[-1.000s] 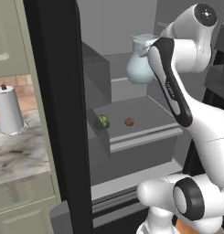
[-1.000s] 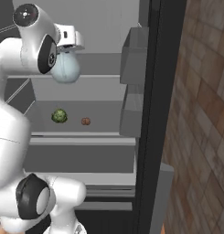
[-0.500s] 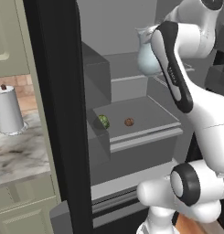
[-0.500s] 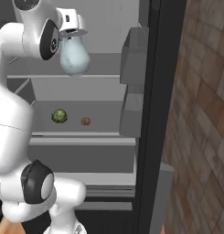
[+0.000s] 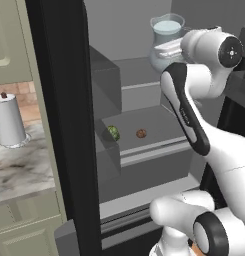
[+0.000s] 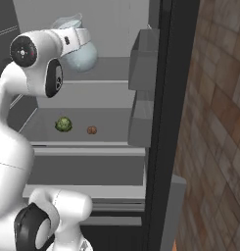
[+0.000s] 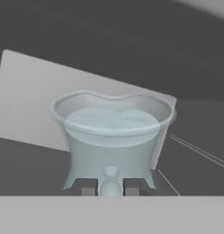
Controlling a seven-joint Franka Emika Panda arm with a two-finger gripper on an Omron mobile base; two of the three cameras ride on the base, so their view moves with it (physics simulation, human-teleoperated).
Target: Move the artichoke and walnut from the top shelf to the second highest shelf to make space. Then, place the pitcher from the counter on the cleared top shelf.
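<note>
In the hand view the gripper (image 7: 110,186) pinches the pitcher (image 7: 112,137) by its handle, low in the frame. The left base view shows the pitcher (image 5: 165,42) at upper right over the top shelf (image 5: 144,75), with the artichoke (image 5: 113,132) and walnut (image 5: 141,133) on the second highest shelf (image 5: 154,145), and a paper-towel roll (image 5: 9,120) at left.

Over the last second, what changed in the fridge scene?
The arm raised the pitcher and carried it further into the fridge, so it now hangs over the top shelf. The gripper stayed shut on its handle, the jaws either side of it in the hand view. The artichoke and walnut did not move on the second highest shelf. The base stayed put.
</note>
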